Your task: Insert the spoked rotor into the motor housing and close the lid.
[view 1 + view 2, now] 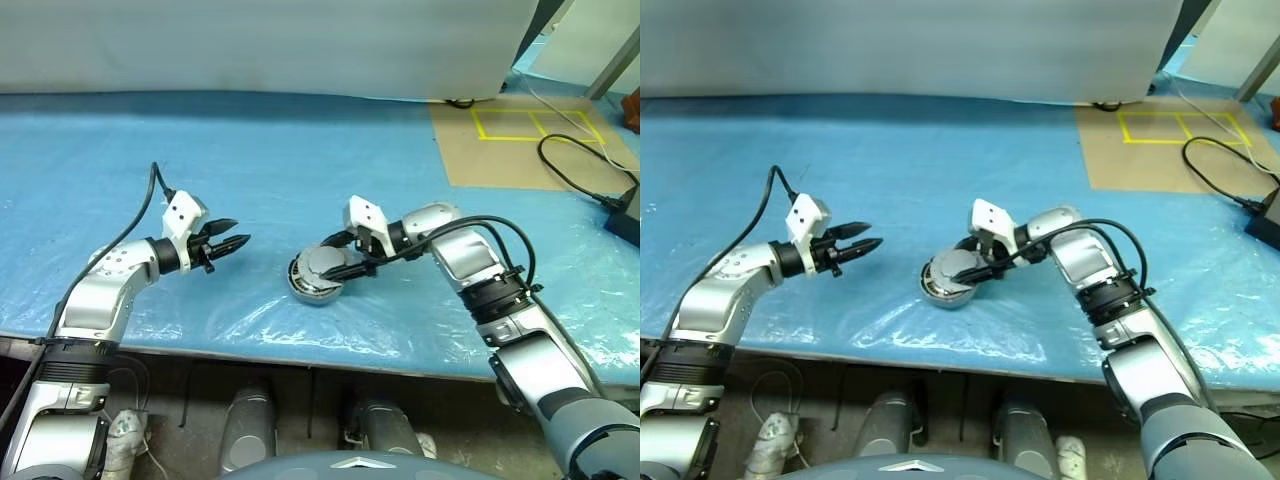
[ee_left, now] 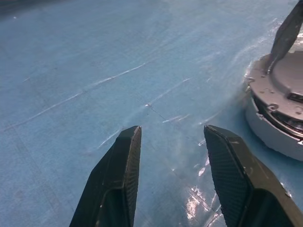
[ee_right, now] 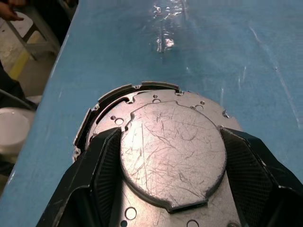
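Housing (image 1: pixel 312 282) near front edge of blue table (image 1: pixel 300 160), midway between the arms. Lid (image 3: pixel 173 153) flat on top of housing, scratched raised disc facing up, sitting slightly askew so part of the housing rim shows beyond it. Right gripper (image 1: pixel 343 255) reaching in from the right, fingers (image 3: pixel 97 175) spread wide and set against opposite sides of lid's raised centre. Left gripper (image 1: pixel 232 240) hovering above the table just left of housing, fingers (image 2: pixel 118 179) parted partway, holding nothing. Rotor hidden under lid, if inside.
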You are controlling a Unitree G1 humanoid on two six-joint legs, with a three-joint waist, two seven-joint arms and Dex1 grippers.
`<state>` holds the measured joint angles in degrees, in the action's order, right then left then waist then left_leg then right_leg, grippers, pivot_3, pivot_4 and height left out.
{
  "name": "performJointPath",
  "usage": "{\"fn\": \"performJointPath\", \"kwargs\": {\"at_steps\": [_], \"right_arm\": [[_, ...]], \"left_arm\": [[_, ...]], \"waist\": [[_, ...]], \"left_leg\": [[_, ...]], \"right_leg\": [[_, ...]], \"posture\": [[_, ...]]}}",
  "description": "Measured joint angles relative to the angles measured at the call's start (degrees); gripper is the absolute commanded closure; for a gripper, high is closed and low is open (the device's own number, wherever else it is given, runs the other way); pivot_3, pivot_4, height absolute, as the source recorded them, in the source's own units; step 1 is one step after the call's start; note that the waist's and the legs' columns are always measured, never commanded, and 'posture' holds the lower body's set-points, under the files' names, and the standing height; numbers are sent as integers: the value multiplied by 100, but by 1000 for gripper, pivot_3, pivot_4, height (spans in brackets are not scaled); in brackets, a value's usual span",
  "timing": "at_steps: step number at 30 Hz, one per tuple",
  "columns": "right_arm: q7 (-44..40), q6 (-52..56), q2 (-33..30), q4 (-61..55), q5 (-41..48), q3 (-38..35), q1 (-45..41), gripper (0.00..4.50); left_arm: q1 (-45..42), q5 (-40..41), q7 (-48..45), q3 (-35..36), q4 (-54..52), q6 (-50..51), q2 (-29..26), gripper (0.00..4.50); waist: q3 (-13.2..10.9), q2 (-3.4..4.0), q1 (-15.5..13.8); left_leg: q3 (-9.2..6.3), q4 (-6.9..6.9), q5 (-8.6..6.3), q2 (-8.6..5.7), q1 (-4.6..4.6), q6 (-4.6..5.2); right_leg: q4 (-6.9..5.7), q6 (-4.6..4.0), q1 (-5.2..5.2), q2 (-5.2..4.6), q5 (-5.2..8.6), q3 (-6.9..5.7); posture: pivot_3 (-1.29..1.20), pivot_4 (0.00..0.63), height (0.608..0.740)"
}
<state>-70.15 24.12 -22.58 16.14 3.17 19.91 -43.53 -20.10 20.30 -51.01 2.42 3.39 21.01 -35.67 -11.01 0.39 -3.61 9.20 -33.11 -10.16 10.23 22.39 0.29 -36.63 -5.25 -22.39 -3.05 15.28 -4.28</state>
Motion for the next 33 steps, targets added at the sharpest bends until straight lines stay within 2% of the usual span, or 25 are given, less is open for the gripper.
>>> {"fn": "performJointPath", "kwargs": {"at_steps": [6, 16, 20, 25, 33], "right_arm": [[893, -46, 431, 264, -94, -121, -87, 1534], [1151, 111, 525, 234, -71, -128, -89, 1534], [1269, 702, 677, 187, 96, -229, -241, 1534], [1827, 1893, 994, 184, 267, -547, -565, 1534], [2740, 2037, 1433, 521, 102, -535, -701, 1534]], "left_arm": [[128, 0, 2, 0, -104, 12, 0, 2295], [205, -6, 16, -6, -172, 34, 17, 2295], [160, -18, 28, -20, -156, 24, 64, 2295], [116, -33, 42, -28, -131, 5, 110, 2295], [107, -45, 56, -28, -101, 0, 122, 2295]], "waist": [[0, 0, -27], [0, 0, -30], [0, 0, -18], [0, 0, -29], [1, -2, -8]], "left_leg": [[1, -3, 1, -2, 10, -1], [0, -3, 1, -2, 10, -2], [0, -3, 1, 0, 11, -2], [0, -3, 2, -2, 20, -3], [0, -3, -3, -1, 18, -14]], "right_leg": [[2, 0, -5, -2, 0, 0], [1, 1, -5, -2, 0, 0], [0, 0, -7, -1, 0, 0], [-1, 1, -14, -1, -1, 0], [-9, 2, -19, -1, -2, 1]], "posture": [[0, 150, 740], [0, 150, 740], [0, 150, 740], [0, 150, 740], [0, 150, 740]]}}
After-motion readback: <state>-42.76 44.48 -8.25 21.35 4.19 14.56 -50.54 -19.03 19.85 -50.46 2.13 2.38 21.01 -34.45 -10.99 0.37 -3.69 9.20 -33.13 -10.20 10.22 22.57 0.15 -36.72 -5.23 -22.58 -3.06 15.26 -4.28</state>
